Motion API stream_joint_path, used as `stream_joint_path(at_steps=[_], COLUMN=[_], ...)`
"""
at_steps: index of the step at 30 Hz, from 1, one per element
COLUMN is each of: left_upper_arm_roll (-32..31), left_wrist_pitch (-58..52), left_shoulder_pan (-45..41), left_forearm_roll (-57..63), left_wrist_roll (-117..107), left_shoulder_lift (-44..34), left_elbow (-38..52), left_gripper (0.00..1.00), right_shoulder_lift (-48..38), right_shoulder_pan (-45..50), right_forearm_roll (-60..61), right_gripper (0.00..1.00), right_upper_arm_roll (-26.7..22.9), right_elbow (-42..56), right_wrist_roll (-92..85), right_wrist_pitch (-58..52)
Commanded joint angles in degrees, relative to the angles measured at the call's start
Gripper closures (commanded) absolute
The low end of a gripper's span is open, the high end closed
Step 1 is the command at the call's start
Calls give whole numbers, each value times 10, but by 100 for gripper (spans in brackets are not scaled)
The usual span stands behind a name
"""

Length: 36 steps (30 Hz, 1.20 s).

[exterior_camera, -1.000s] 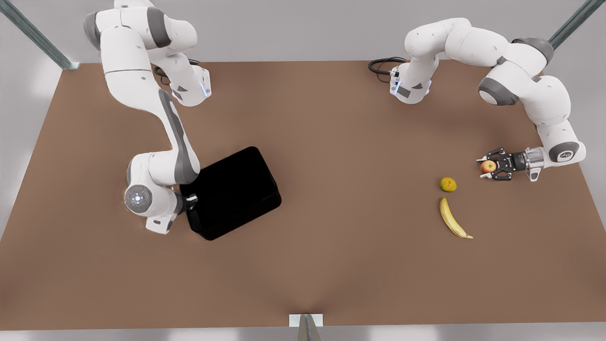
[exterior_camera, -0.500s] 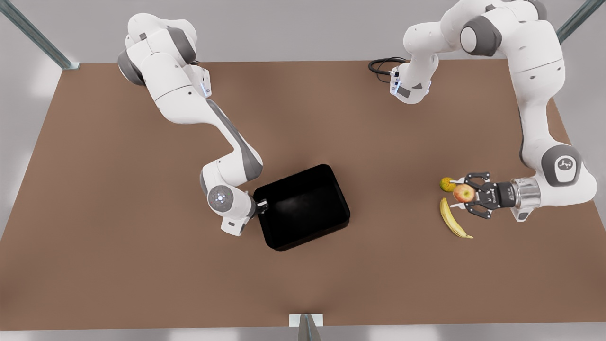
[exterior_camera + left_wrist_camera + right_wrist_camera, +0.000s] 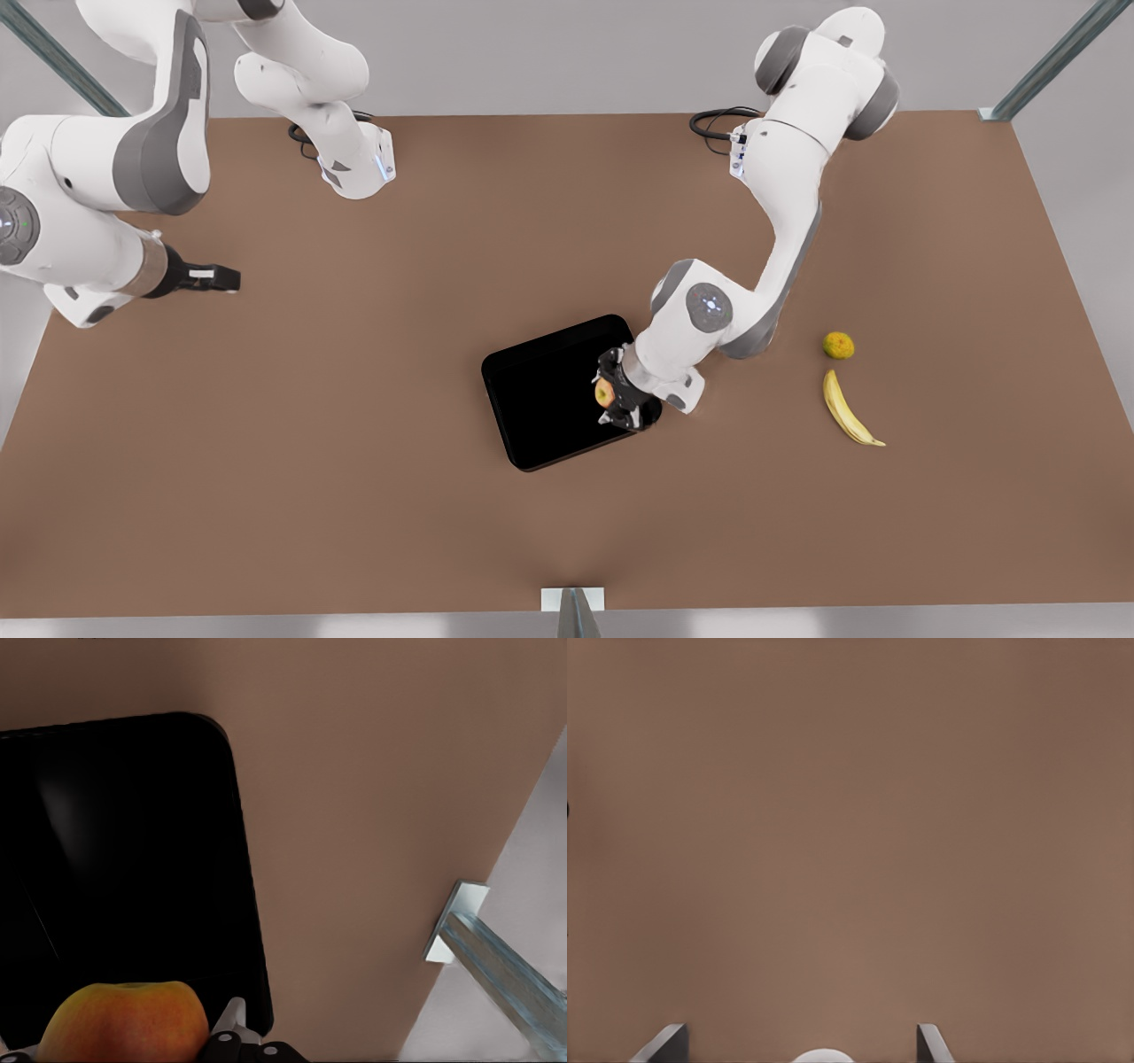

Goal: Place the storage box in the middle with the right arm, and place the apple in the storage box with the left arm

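The left hand point(image 3: 611, 393) grips the small round red-and-yellow apple point(image 3: 605, 392), its fingers point(image 3: 229, 1020) pressed against the fruit's sides. Hand and apple hang over the large glossy black rectangular storage box point(image 3: 542, 399), above the end of the box nearest that arm's wrist. In the left wrist view the apple point(image 3: 124, 1022) sits between the fingers with the dark interior of the box point(image 3: 124, 850) spread beyond it and the brown surface point(image 3: 372, 797) past the rim.

The right hand point(image 3: 205, 278) waits well apart from the box, over bare brown surface point(image 3: 354, 496) toward the front view's left. Its 2 fingertips point(image 3: 663, 1045) stand spread wide with nothing between them.

Beyond the left arm's elbow, away from the box, lie a greenish-yellow round citrus fruit point(image 3: 838, 345) and a long yellow banana point(image 3: 846, 409), near each other.
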Motion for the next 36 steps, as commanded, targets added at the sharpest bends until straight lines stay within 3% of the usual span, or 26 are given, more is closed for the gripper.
stream_joint_path(at_steps=[1, 2, 3, 4, 13, 16, 19, 20, 23, 24, 25, 26, 28, 30, 32, 36], left_upper_arm_roll=[0, 1, 0, 0, 1, 12, 181, 237, 333, 291, 181, 133, 134, 135, 143, 158], left_wrist_pitch=[-9, 11, 21, 20, 6, -138, -359, -427, -497, -523, -531, -523, -522, -588, -599, -583], left_shoulder_pan=[-14, -33, -43, -47, -60, 15, 26, 26, 57, 124, 204, 235, 235, 228, 194, 139], left_forearm_roll=[-535, -533, -530, -514, -455, -347, -332, -264, -202, -181, -117, -101, -98, -91, -44, -20], left_wrist_roll=[43, 27, 15, 12, 6, 59, 305, 449, 748, 882, 921, 1029, 1308, 1296, 1304, 1304], left_shoulder_lift=[1, 5, 5, 4, -5, -59, -149, -184, -261, -277, -287, -315, -372, -388, -299, -282], left_elbow=[2, 2, 1, 2, 1, 1, 1, 1, -15, -13, -12, -18, -83, -91, -13, -4], left_gripper=[79, 79, 60, 0, 0, 0, 0, 0, 0, 0, 0, 0, 0, 0, 0, 0], right_shoulder_lift=[2, 4, 5, 5, 14, 14, 14, 13, 5, -1, -3, -2, 0, 3, 4, 5], right_shoulder_pan=[-3, -3, -3, -3, -3, -4, -4, -4, -6, -12, -13, -13, -12, -12, -12, -12], right_forearm_roll=[0, 1, 1, 1, 5, 5, 5, 5, 4, 4, 4, 4, 4, 4, 4, 4], right_gripper=[0, 0, 0, 0, 0, 0, 0, 0, 0, 0, 0, 0, 0, 0, 0, 0], right_upper_arm_roll=[0, 0, 0, 0, 0, -1, 0, 0, 0, 1, 2, 2, 2, 2, 2, 2], right_elbow=[0, 0, 0, 0, 3, 6, 7, 8, 7, 3, -3, -3, -2, 1, 0, 0], right_wrist_roll=[-3, -3, -5, -7, -8, -8, -9, -9, -9, -9, -9, -9, -9, -9, -10, -10], right_wrist_pitch=[0, -2, -9, -9, -8, -8, -7, -6, 4, 10, 13, 12, 12, 12, 11, 10])
